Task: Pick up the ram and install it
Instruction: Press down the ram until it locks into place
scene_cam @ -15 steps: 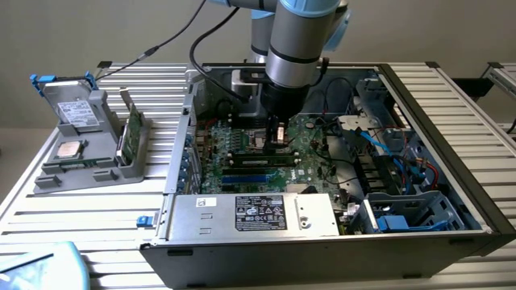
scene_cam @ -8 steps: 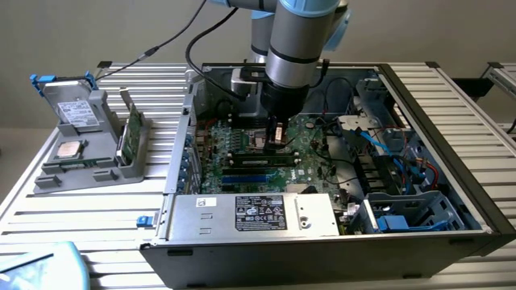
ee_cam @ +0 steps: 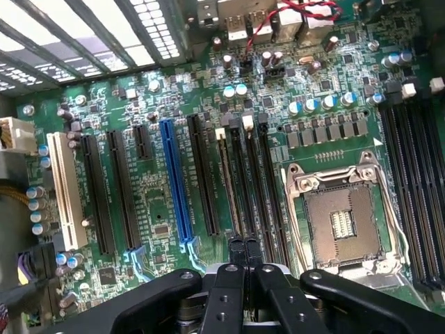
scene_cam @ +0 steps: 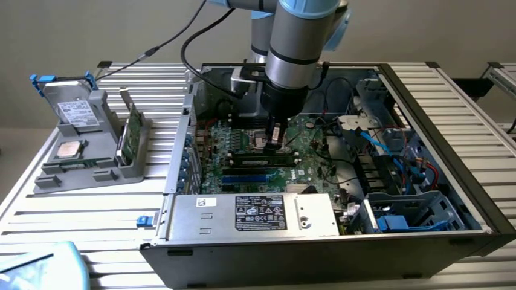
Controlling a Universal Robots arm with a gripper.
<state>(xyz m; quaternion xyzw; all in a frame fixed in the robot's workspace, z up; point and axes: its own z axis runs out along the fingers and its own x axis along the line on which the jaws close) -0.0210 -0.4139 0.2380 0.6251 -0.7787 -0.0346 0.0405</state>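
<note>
Where the ram is: the ram [scene_cam: 260,161] stands on edge in a slot on the motherboard [scene_cam: 241,145], inside the open case [scene_cam: 451,121]; in the wrist view the ram [ee_cam: 228,184] is seen edge-on as a thin line between 2 white clips.
Long axis: along the slot, running across the exterior view from left to right, parallel to the empty slots beside it.
Gripper: the gripper [scene_cam: 274,144] hangs straight down into the case; its fingers [ee_cam: 235,252] are clenched together with nothing between them.
Ram from the fingers: directly under them, toward 1 end of the stick; the tips look to be touching its top edge or just above it, and I cannot tell which.
Seating: judged from how low and level it sits, the ram is in its slot; whether the clips have latched is not visible.
Surface: a crowded green board, with the bare processor socket [ee_cam: 341,223] just beside the slots.
Room: tight, with case walls all round, cables [scene_cam: 387,142] at the exterior view's right and the power supply [scene_cam: 258,214] in front.
Outside the case: a grey holder [scene_cam: 89,163] carries a wide green card [scene_cam: 129,130].
</note>
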